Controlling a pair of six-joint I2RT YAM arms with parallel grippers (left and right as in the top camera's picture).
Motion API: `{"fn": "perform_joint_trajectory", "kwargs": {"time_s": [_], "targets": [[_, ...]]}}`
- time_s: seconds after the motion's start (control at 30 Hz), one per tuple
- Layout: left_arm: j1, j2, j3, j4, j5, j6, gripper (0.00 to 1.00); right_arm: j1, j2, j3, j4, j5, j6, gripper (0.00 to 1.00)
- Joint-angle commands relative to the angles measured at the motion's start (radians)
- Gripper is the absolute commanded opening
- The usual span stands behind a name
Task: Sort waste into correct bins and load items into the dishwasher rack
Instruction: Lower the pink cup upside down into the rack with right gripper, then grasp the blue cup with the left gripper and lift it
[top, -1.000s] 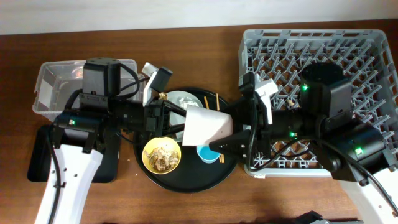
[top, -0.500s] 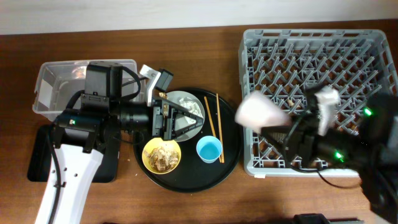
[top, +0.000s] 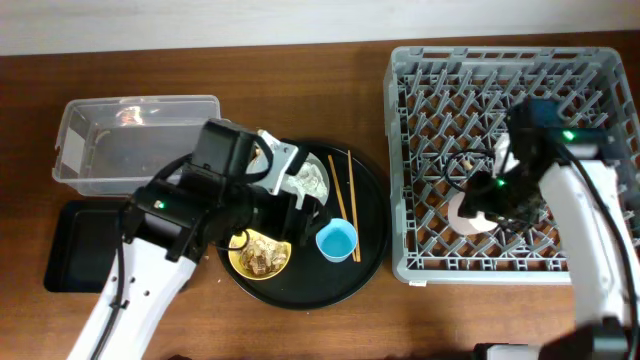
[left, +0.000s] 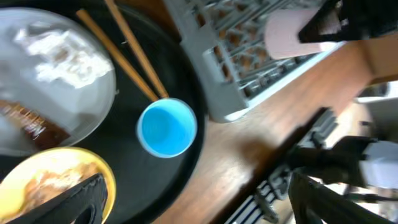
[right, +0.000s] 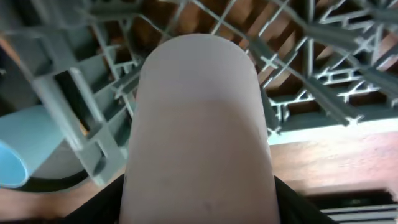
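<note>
Now, right fingers (right: 102, 208) pinching pink cup (right: 199, 124) over rack (top: 480, 268), left fingers (left: 71, 202) spread, scraps (top: 258, 254) in yellow bowl (top: 262, 277)

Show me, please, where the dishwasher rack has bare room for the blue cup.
Dishwasher rack: wall-side rows and left strip are bare pegs; the near middle and right are crowded by the right gripper holding the pink cup.

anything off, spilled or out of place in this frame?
Nothing spilled or broken. What stands out: a crumpled tissue and a brown wrapper lie on the grey plate, and the yellow bowl holds food scraps, so neither dish looks ready for the rack.
</note>
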Motion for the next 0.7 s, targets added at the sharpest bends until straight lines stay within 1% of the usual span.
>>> {"fn": "perform_joint_trajectory", "kwargs": {"time_s": [0.0,0.03,0.07,0.1,0.13,0.17,0.2,0.27,0.3,0.33,0.37,0.4,0.43,0.5,0.57,0.67], "targets": [[-0.066,0.001,0.005,-0.008,-0.222,-0.108,0.89,0.049,0.053,-0.001,-0.015,0.002,0.012,0.73],[-0.082,0.004,0.003,-0.008,-0.253,-0.133,0.89,0.055,0.053,0.0,-0.006,0.002,0.012,0.86],[-0.106,0.013,-0.003,-0.01,-0.304,-0.161,0.89,0.056,0.042,0.011,0.002,0.002,0.02,0.95],[-0.131,0.03,-0.011,-0.012,-0.356,-0.181,0.89,0.056,0.028,0.024,0.004,0.002,0.023,0.98],[-0.155,0.055,-0.024,-0.011,-0.399,-0.182,0.89,0.054,-0.006,0.053,0.002,0.0,0.038,0.98],[-0.184,0.104,-0.046,-0.01,-0.457,-0.205,0.84,0.054,-0.056,0.08,0.003,-0.02,0.038,0.98],[-0.197,0.137,-0.058,-0.004,-0.478,-0.213,0.82,0.054,-0.095,0.093,0.004,-0.047,0.038,0.98],[-0.212,0.252,-0.065,0.029,-0.483,-0.222,0.75,0.054,-0.229,0.103,0.031,-0.156,0.037,0.99],[-0.212,0.297,-0.065,0.047,-0.483,-0.222,0.71,0.054,-0.286,0.103,0.038,-0.199,0.037,0.99],[-0.212,0.343,-0.065,0.06,-0.48,-0.222,0.63,0.054,-0.329,0.102,0.035,-0.224,0.037,0.99],[-0.212,0.388,-0.065,0.065,-0.454,-0.222,0.52,0.054,-0.367,0.103,0.024,-0.233,0.037,0.99],[-0.212,0.418,-0.065,0.068,-0.434,-0.222,0.48,0.054,-0.397,0.102,0.014,-0.232,0.034,0.99],[-0.212,0.447,-0.065,0.074,-0.423,-0.222,0.46,0.054,-0.419,0.102,0.007,-0.232,0.034,0.99],[-0.212,0.486,-0.065,0.09,-0.422,-0.222,0.3,0.054,-0.442,0.102,0.0,-0.232,0.034,0.99],[-0.212,0.494,-0.065,0.106,-0.386,-0.218,0.16,0.054,-0.443,0.102,-0.013,-0.232,0.034,0.99],[-0.212,0.495,-0.065,0.136,-0.324,-0.218,0.07,0.054,-0.442,0.102,-0.024,-0.232,0.034,1.0]]}}
